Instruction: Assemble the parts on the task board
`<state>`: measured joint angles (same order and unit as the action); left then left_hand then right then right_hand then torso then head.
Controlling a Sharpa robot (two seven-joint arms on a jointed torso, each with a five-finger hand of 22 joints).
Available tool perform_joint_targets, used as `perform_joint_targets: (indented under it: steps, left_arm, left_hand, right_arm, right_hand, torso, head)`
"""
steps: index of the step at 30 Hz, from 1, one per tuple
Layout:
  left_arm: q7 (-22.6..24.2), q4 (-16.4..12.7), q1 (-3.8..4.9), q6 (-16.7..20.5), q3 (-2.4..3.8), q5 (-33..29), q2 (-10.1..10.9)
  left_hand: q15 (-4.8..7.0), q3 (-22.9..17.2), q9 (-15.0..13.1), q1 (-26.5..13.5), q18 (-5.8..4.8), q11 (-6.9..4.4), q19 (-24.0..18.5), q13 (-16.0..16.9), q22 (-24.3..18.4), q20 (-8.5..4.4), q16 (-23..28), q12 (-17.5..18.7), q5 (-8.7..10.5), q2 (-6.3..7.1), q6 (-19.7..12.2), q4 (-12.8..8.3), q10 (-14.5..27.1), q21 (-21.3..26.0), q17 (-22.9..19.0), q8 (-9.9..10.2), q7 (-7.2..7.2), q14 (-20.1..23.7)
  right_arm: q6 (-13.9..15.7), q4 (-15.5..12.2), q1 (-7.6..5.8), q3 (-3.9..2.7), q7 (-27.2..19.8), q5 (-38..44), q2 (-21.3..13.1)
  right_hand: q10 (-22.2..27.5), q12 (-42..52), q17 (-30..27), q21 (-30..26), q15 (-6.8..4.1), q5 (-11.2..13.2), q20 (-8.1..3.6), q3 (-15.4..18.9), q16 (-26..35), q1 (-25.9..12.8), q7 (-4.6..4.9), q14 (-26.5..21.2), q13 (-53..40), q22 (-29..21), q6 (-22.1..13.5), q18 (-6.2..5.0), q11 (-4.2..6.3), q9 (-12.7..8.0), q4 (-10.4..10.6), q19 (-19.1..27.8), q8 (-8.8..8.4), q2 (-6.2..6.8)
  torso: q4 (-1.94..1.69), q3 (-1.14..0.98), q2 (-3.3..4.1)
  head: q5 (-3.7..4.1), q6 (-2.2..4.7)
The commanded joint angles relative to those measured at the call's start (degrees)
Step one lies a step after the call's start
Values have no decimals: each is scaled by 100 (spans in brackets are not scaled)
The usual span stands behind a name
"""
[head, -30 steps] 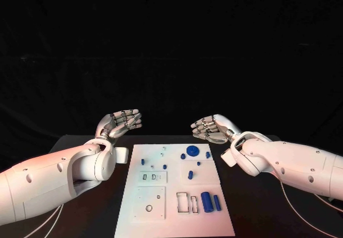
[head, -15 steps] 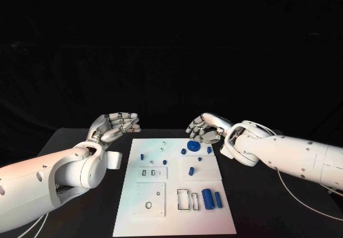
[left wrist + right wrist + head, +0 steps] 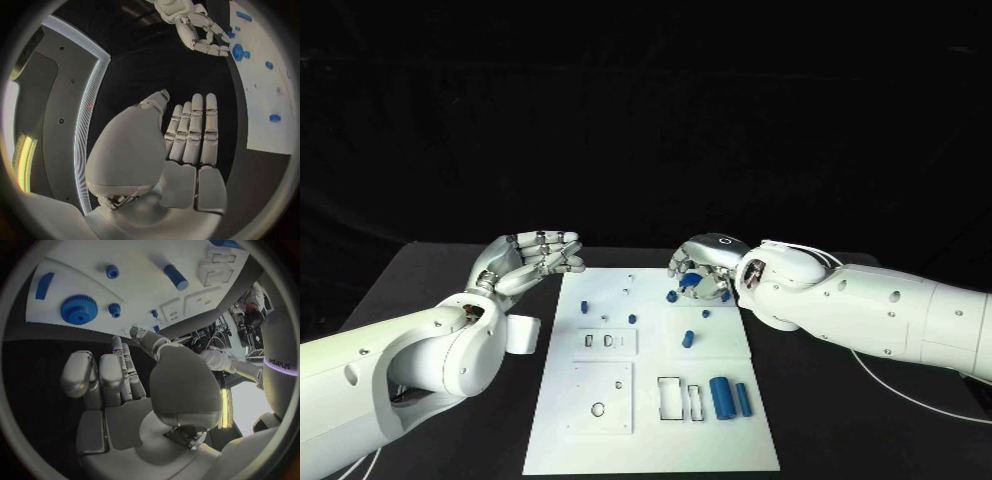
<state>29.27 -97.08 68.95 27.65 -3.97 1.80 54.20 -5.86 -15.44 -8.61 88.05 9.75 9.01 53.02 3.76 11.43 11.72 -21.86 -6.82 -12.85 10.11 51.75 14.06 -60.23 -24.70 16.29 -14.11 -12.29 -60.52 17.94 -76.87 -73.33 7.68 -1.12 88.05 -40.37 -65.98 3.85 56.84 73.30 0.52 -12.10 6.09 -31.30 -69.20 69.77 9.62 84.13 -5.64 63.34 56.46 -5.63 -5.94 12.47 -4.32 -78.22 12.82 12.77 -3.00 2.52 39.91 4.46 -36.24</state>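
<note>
The white task board point(image 3: 625, 420) lies in the middle of the table. A blue gear point(image 3: 79, 309) sits near its far edge, with small blue pegs point(image 3: 114, 309) close by. My right hand point(image 3: 701, 264) hovers just over the gear point(image 3: 238, 51) with its fingers bent downward and nothing in them. Whether the fingertips touch the gear, I cannot tell. My left hand point(image 3: 531, 256) is raised off the board's far left corner, palm open, fingers point(image 3: 194, 132) straight and side by side, holding nothing. A thick blue cylinder point(image 3: 721, 397) and a thin blue bar point(image 3: 744, 398) lie near the board's front right.
Small blue pegs point(image 3: 586, 303) stand scattered over the far half of the board, and another short peg point(image 3: 688, 339) stands mid-board. Rectangular slots point(image 3: 672, 400) and a round hole point(image 3: 597, 409) mark the near half. Black table point(image 3: 444, 290) surrounds the board.
My right hand has come down and inward from beside the board to just over the blue gear, its fingers turning downward. My left hand has stayed raised and open. The camera has shifted.
</note>
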Motion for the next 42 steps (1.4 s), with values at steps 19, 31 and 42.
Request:
perform_joint_targets:
  steps: [19, 31, 42]
  left_arm:
    - [-10, -88, 52, -158, 37, 14, 54]
    - [-37, -83, 65, -170, 38, 7, 51]
    - [-55, -103, 122, -165, 38, 6, 77]
  left_hand:
    - [-15, -29, 4, -39, 66, 24, 145, 9, 81, -15, 22, 90, 18, 65, -14, 17, -20, -188, 60, 50, -23, 76]
    - [-18, -29, 5, -50, 64, 30, 167, 10, 101, -22, 26, 108, 19, 66, -18, 19, -18, -228, 72, 57, -33, 89]
    - [-19, -30, 4, -53, 64, 31, 174, 10, 107, -23, 27, 112, 19, 65, -18, 19, -19, -241, 76, 59, -35, 92]
  right_arm:
    - [-513, 177, 28, 3, 483, 772, 200]
    - [-625, 292, 89, 12, 493, 772, 297]
    - [-436, 261, 110, 15, 491, 745, 300]
  right_hand:
    - [137, 48, 637, 514, 67, 14, 95, 40, -593, 88, 20, 151, -29, 729, -45, 173, -16, 87, 74, -184, -14, -2]
    - [60, 102, 840, 703, 66, 38, 102, -50, -777, 142, 16, 177, -52, 1014, -46, 219, -5, 120, 92, -288, -12, -70]
    - [-241, 251, 1039, 941, -5, 196, 65, -231, -959, 208, -89, 203, -119, 1392, 195, 284, 88, 241, 153, -449, 142, -259]
  torso:
    - [-96, 62, 170]
    - [-121, 75, 207]
    - [-118, 89, 245]
  head:
    - [83, -5]
    - [91, -11]
    - [85, -23]
